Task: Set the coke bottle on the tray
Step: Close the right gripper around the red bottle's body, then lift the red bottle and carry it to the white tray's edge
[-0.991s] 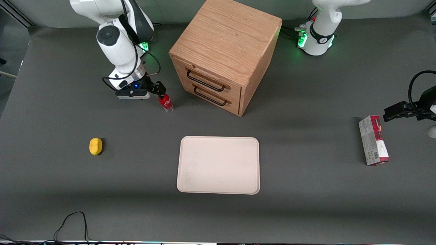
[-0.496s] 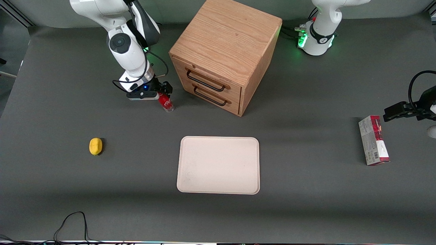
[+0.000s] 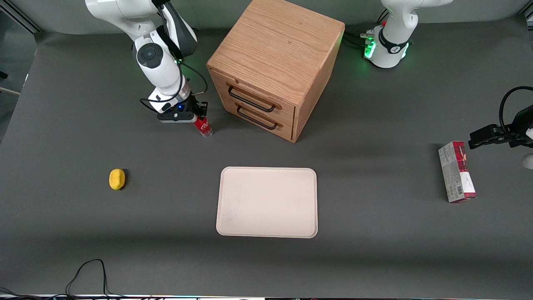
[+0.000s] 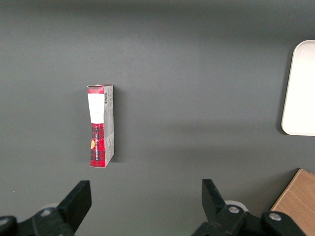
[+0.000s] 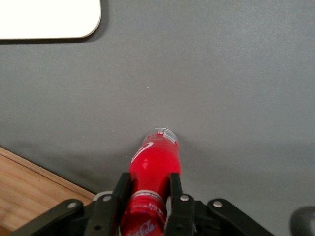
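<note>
The coke bottle (image 3: pixel 204 126) stands upright on the table in front of the wooden drawer cabinet (image 3: pixel 272 66), well apart from the tray (image 3: pixel 267 202). The gripper (image 5: pixel 146 192) straddles its neck, fingers (image 5: pixel 121 189) pressed to either side, gripping high so the bottle can lift clear.

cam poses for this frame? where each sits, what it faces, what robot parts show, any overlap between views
Front: high over the table's edge, facing both arm bases; shows the working arm, its pincer around the coke bottle, tray, drawer cabinet.
Right wrist: looks down past the pincer, fingers flanking the bottle's neck.
Left wrist: looks down past its own fingers at the carton box.
Shared: the tray's rim shows in all three views.
</note>
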